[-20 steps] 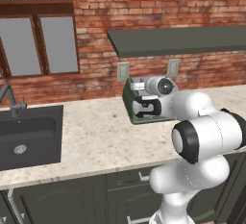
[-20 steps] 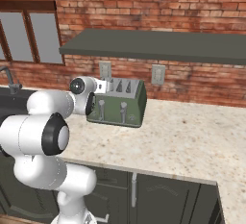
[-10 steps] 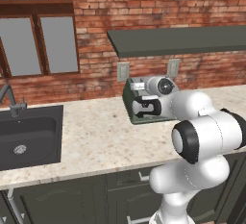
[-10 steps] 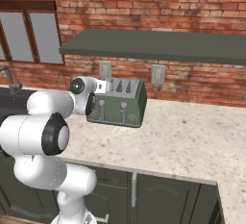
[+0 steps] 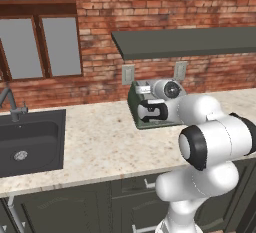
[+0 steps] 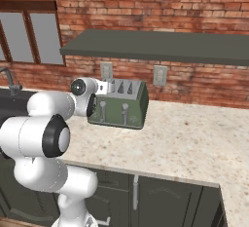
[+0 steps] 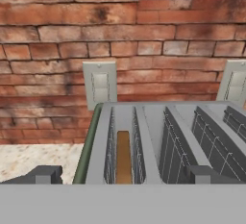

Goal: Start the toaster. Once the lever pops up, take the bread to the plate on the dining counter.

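One boxy sage-green metal toaster (image 6: 119,105) stands on the beige speckled stone surface (image 6: 194,138) against the red brick wall (image 5: 150,7), under a long dark grey shelf (image 6: 160,46). From the left base view the toaster sits between two and three o'clock from the dark sink (image 5: 30,142), well apart from it. Silver levers (image 6: 102,105) and knobs show on its front face.

In the hand view, a small brown slice of bread (image 7: 123,156) stands upright down in the toaster's left slot, between the wire guides; only its narrow top edge can be seen. The neighbouring slots lie at three o'clock from it. Two pale wall sockets (image 7: 100,84) are fixed to the brick just behind the toaster, at twelve o'clock.

The white arm's tool (image 7: 123,176) hovers just above the near edge of the toaster, its two dark fingertips (image 7: 44,174) spread wide, one outside the toaster's left wall and the other over the slots on the right, pinching nothing. From the base cameras the hand hides part of the toaster's end, so I cannot tell whether it touches the metal.

A window (image 5: 40,42) with a dark frame sits above the sink, and dark cabinet doors (image 6: 160,201) run below the surface.
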